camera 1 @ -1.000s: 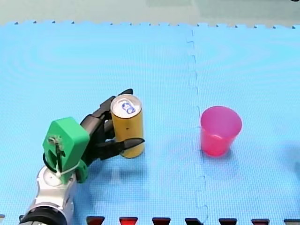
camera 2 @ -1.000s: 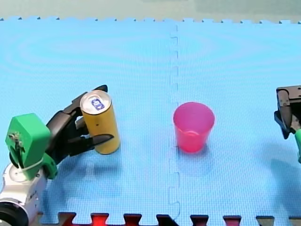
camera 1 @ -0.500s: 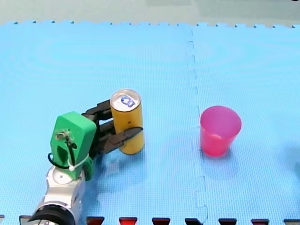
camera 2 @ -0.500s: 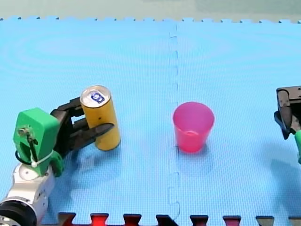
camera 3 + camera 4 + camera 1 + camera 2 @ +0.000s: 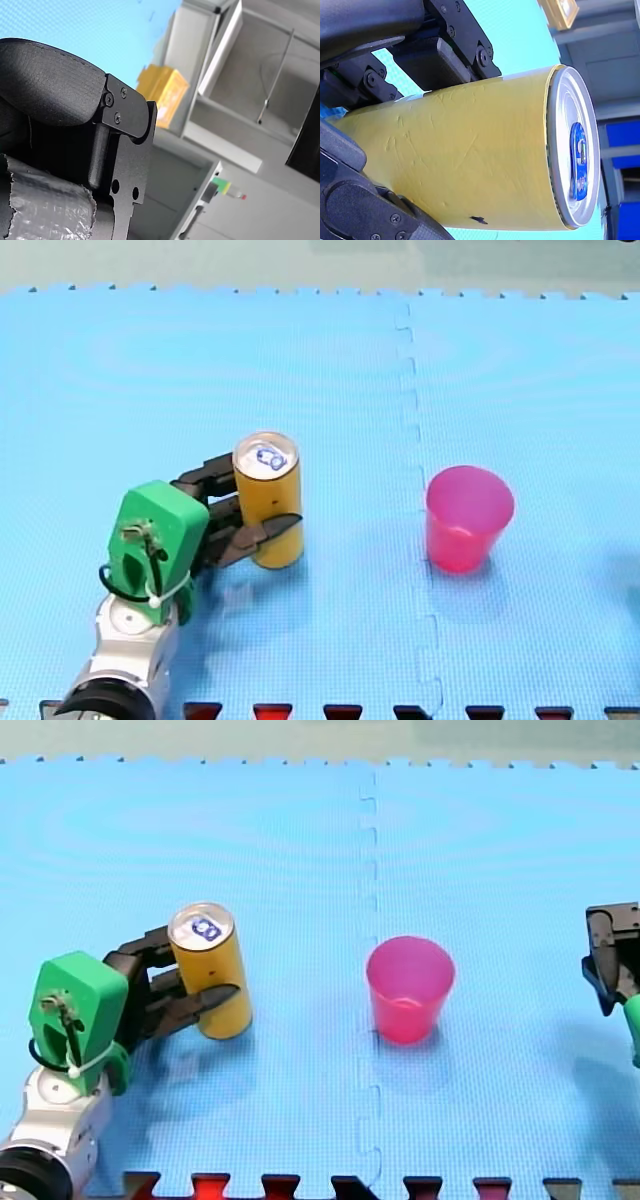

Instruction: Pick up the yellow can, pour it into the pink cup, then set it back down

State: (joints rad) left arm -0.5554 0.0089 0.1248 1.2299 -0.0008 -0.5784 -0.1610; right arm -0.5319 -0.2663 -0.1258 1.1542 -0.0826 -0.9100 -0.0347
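Observation:
The yellow can (image 5: 269, 501) with a silver top and blue tab is upright at the left of the blue mat, with my left hand (image 5: 236, 520) shut on it from its left side. In the second wrist view the black fingers (image 5: 435, 55) press against the can (image 5: 470, 160) on both sides. The pink cup (image 5: 468, 518) stands upright and apart to the right of the mat seam. My right hand (image 5: 612, 970) sits at the far right edge, well away from the cup.
The blue foam mat (image 5: 330, 380) has a jigsaw seam (image 5: 412, 420) running front to back between can and cup. Red and black tabs (image 5: 270, 710) line the near edge. The first wrist view looks past a black finger (image 5: 55, 95) at shelving.
The left hand has closed around the can and moved it slightly back and left. The cup and right hand have not moved.

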